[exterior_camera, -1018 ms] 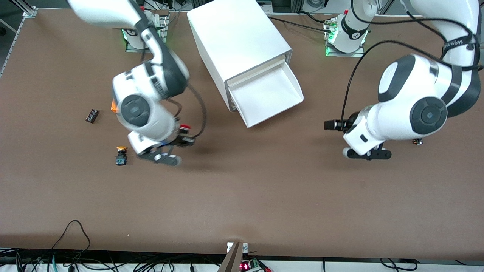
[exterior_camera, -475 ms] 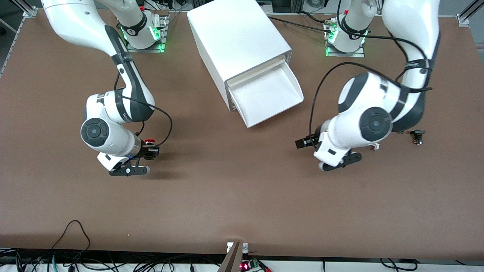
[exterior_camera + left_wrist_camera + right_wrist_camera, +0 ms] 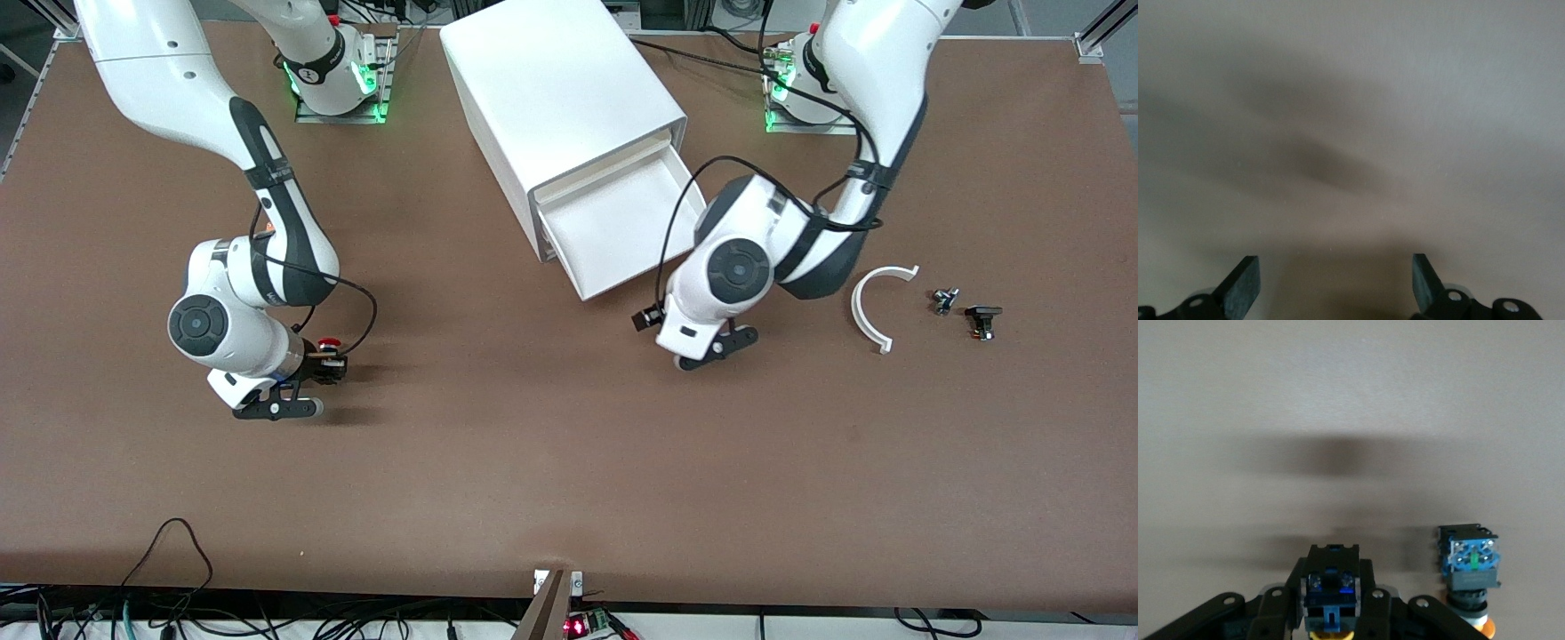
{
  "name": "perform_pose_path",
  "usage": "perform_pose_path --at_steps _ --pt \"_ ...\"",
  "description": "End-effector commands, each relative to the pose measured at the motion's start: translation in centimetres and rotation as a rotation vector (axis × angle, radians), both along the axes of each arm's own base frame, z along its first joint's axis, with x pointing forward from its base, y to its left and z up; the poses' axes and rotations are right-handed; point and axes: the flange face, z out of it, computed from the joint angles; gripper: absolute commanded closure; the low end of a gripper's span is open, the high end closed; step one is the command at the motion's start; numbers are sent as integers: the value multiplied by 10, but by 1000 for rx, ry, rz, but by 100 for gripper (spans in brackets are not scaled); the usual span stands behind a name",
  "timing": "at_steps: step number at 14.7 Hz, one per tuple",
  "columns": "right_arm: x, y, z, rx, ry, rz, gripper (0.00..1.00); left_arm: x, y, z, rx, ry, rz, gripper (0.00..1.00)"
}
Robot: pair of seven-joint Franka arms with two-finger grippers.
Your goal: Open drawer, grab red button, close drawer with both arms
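Note:
The drawer [image 3: 613, 233] stands pulled out of the white cabinet [image 3: 560, 89] and its inside is bare. My right gripper [image 3: 327, 357] is shut on the red-capped button [image 3: 329, 342] and holds it over the table toward the right arm's end. In the right wrist view the button's black-and-blue body [image 3: 1331, 587] sits between the shut fingers of my right gripper [image 3: 1331, 603]. My left gripper [image 3: 644, 318] is open and empty, over the table just in front of the drawer. The left wrist view shows its gripper [image 3: 1335, 287] spread wide over bare table.
A yellow-capped button [image 3: 1469, 561] lies on the table beside my right gripper; the right arm hides it in the front view. A white curved piece [image 3: 876, 302], a small metal part [image 3: 942, 300] and a small black part [image 3: 981, 317] lie toward the left arm's end.
My right arm has carried the button away from the cabinet, toward the right arm's end. My left arm has swung in to the drawer's front, uncovering the white curved piece.

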Motion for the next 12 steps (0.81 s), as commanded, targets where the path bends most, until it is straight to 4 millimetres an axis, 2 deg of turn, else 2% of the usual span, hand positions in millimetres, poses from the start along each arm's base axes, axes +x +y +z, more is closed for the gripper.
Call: perform_pose_path --at_steps 1,2,4,6,7,8,11,12 --pt "1 -15 -18 21 -18 20 99 -18 1 1 42 -11 -12 0" --pt "2 -20 -22 21 -21 17 94 -27 -7 0 40 -4 -28 0" --pt "4 -25 -22 21 -24 9 69 -44 -19 2 28 14 -49 0" --pt "7 -23 -15 23 -38 5 1 -60 -27 3 26 29 -66 0" --pt "10 -27 -8 25 -47 -6 0 -67 -32 3 29 36 -62 0" --pt "14 -26 8 28 -68 -6 0 -76 -38 3 32 43 -58 0" --pt "24 -27 70 31 -113 12 0 -100 -57 5 35 58 -64 0" --pt "26 -34 90 33 -119 3 0 -110 -61 0 43 72 -64 0"
